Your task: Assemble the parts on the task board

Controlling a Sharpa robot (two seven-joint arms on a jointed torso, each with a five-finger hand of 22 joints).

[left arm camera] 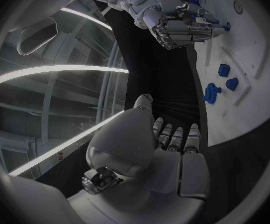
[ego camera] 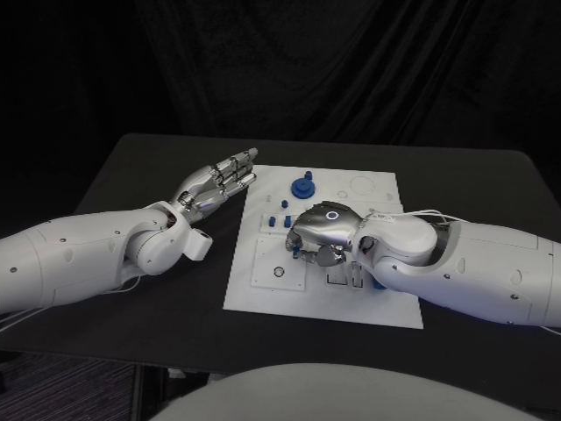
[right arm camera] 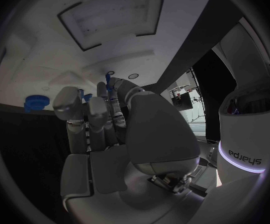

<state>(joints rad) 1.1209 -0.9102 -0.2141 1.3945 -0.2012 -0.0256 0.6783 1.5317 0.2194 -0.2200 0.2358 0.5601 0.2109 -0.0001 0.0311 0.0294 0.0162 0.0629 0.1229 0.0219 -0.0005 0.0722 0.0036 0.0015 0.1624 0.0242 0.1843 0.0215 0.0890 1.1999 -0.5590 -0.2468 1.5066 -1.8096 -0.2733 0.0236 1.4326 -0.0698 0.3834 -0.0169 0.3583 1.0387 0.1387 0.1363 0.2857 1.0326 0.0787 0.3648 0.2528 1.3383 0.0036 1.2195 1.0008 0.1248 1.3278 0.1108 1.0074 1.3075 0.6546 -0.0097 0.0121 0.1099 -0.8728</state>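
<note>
- Found the task board [ego camera: 357, 303] lying flat in the middle of the black table [ego camera: 142, 167], with a round blue part [ego camera: 303, 186] standing near its far edge and small blue parts [ego camera: 280, 221] just beside the right hand.
- Saw the left hand [ego camera: 217, 189] spread wide and holding nothing, hovering over the table just beside the board's far left corner.
- Saw the right hand [ego camera: 325, 232] curled down over the middle of the board, fingertips [left arm camera: 217, 29] drawn together at a small blue piece [left arm camera: 226, 26]; could not tell whether it was truly pinched or only touched.
- Judged the parts light, stiff and smooth, probably hard plastic: unlikely to break, but apt to slip or twist out of a loose pinch.
- Judged the best hold on a small part to be across its opposite sides, above the end that seats in the board.
- Judged the round part better taken by its rim.
</note>
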